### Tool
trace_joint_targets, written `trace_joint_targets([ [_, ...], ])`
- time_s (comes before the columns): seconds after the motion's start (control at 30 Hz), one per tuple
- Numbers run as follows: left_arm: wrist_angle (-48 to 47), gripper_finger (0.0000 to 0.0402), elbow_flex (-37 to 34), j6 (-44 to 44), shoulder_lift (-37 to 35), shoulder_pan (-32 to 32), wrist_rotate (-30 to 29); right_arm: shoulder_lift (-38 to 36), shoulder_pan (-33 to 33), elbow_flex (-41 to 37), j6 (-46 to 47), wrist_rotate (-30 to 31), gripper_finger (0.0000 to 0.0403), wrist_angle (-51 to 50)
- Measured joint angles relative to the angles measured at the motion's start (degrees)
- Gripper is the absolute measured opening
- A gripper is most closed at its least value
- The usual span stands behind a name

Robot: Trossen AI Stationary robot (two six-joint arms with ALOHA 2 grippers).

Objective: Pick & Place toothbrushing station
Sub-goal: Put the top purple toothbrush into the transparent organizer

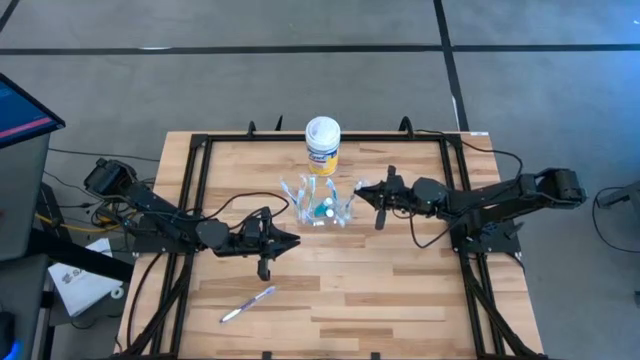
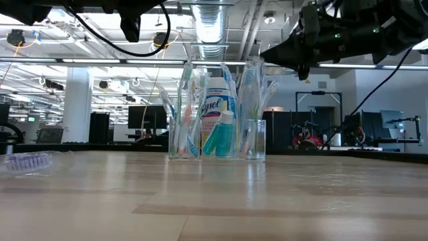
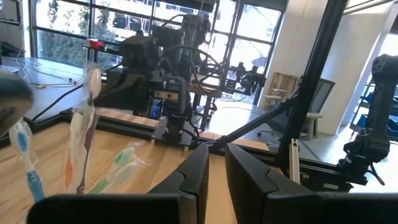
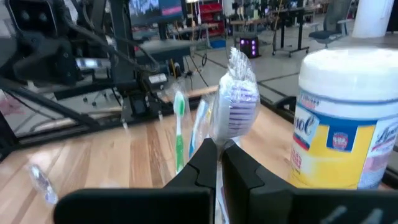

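Note:
The see-through cup (image 1: 320, 207) stands on the table's middle, holding several wrapped toothbrushes and a teal tube (image 2: 218, 134). My right gripper (image 1: 363, 188) is just right of the cup and above its rim, shut on a wrapped toothbrush with purple bristles (image 4: 235, 102). My left gripper (image 1: 292, 240) is slightly open and empty, near and left of the cup, above the table; its fingers show in the left wrist view (image 3: 216, 171). Another wrapped toothbrush (image 1: 248, 303) lies flat on the table toward the near left; it also shows in the low view (image 2: 28, 161). My right gripper pinches the wrapped toothbrush between its two fingers, just below the bristle head (image 4: 219, 148). The head sticks out past the fingertips, toward the cup. The toothbrush is lifted clear of the table; the rest of its handle reaches down into the cup.
The yellow canister with a white lid (image 1: 322, 145) stands just beyond the cup toward the far edge, close to my right gripper (image 4: 348, 118). A black frame (image 1: 195, 180) runs round the wooden table.

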Motion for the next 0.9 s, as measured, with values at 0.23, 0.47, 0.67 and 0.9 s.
trace_joint_targets([
  [0.23,0.0,0.0049,0.0,0.0,0.0,0.0,0.0,8.6,-0.3,0.0,-0.3,0.0,0.0000,7.2],
  [0.47,0.0,0.0049,0.0,0.0,0.0,0.0,0.0,17.9,-2.1,0.0,1.1,-3.0,0.0000,15.0],
  [0.67,0.0,0.0049,0.0,0.0,0.0,0.0,0.0,21.2,-2.4,0.0,1.5,-3.1,0.0004,19.4],
  [0.9,0.0,0.0049,0.0,0.0,0.0,0.0,0.0,21.0,-2.0,0.0,1.5,-3.7,0.0045,18.9],
])
